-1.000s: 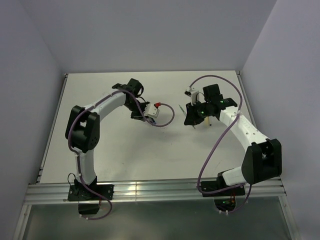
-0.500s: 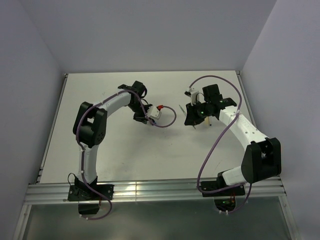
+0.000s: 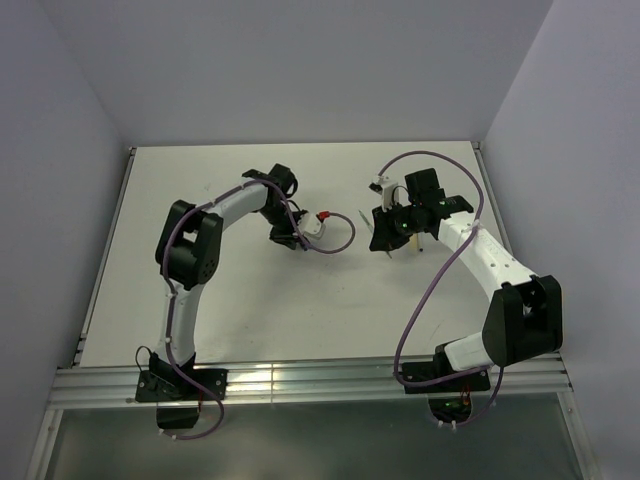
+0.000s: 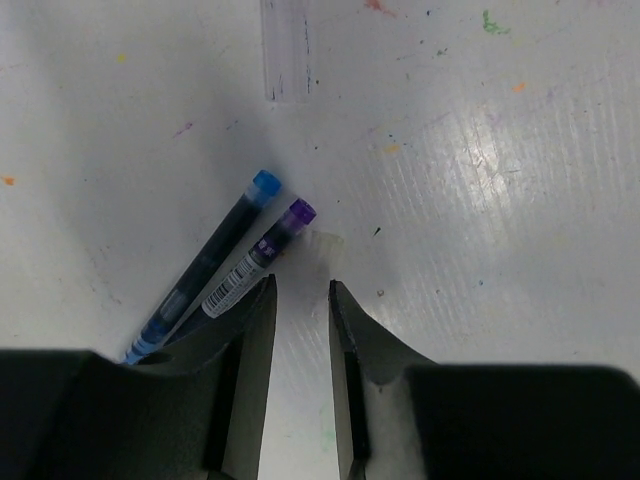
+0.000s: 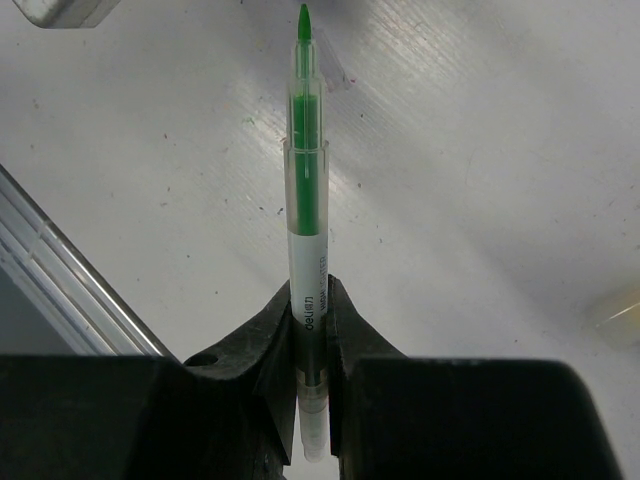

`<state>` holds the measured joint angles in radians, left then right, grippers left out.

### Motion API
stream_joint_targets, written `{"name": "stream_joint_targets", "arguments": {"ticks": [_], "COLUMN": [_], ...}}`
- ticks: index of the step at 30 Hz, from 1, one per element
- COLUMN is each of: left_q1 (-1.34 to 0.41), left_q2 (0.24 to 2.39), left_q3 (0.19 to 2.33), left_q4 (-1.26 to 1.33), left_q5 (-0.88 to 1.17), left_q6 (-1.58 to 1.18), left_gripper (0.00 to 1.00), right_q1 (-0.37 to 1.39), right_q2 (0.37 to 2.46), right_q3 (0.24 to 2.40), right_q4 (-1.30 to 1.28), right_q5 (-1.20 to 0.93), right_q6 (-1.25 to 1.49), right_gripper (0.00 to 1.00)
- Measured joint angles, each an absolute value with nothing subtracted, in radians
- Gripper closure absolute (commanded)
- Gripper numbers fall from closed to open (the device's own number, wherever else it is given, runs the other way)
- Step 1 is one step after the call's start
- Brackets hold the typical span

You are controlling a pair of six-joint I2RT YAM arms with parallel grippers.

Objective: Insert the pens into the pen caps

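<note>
My left gripper (image 4: 302, 290) (image 3: 288, 238) is open by a narrow gap and empty, low over the table. Just left of its left finger (image 4: 250, 330) lie two dark pens side by side, one blue-tipped (image 4: 210, 265) and one purple-tipped (image 4: 258, 255). A clear pen cap (image 4: 287, 50) lies ahead of them. My right gripper (image 5: 310, 300) (image 3: 383, 240) is shut on a pale pen (image 5: 305, 180) with a green core, its green tip pointing away. A pale yellow cap (image 5: 620, 318) lies blurred at the right edge of the right wrist view.
The white table (image 3: 240, 290) is flecked with coloured ink marks. A ridged metal rail runs along the left of the right wrist view, and a pale grey object (image 5: 70, 10) sits at its top left corner. Purple cables (image 3: 340, 235) loop by both wrists.
My left arm's elbow has swung right and its gripper has shifted slightly right. My right arm and the green pen have not moved.
</note>
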<state>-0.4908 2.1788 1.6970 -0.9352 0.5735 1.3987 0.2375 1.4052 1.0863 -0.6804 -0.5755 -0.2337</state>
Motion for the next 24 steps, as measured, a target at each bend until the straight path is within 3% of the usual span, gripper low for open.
{"name": "stream_joint_targets", "arguments": {"ticks": [11,18,24], "left_q1": [-0.517,-0.536,-0.559], "left_q2": [2.195,2.184,2.119], "left_q3": [1.705,1.689,1.588], "left_q4": [-0.978,-0.980,-0.960], "left_q5": [0.534,0.502,0.488], "left_q6": [1.415,1.435,1.427], "left_gripper": [0.72,0.87,0.84], "right_q1": [0.235,0.235,0.234], "right_q2": [1.405,1.405,1.404], "right_q3": [1.086,1.086,1.086], "right_q4": [-0.686,-0.691,-0.693], "right_q5": [-0.567,-0.569,-0.576], "right_q6": [-0.234,-0.234,-0.233], "right_gripper": [1.00,1.00,1.00]}}
